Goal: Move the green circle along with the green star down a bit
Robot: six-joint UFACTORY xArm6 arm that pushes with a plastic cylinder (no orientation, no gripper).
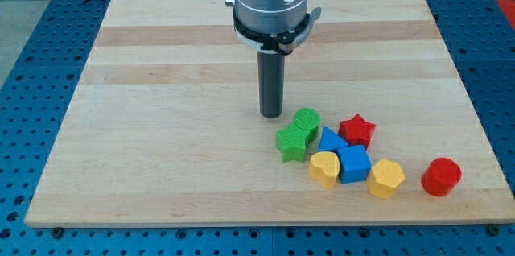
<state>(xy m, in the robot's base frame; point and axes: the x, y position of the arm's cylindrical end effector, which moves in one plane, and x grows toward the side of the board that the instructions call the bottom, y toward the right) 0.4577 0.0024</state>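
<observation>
The green circle [306, 121] lies right of the board's middle, touching the green star [292, 142] just below and left of it. My tip [272, 115] stands on the board just left of the green circle and just above the green star, very close to both; whether it touches them I cannot tell.
A blue triangle [328, 140], red star [356, 130], blue cube [354, 163], yellow heart [324, 168] and yellow hexagon [386, 178] cluster right of the green pair. A red cylinder [441, 176] sits further right. The wooden board's [161, 127] bottom edge is near.
</observation>
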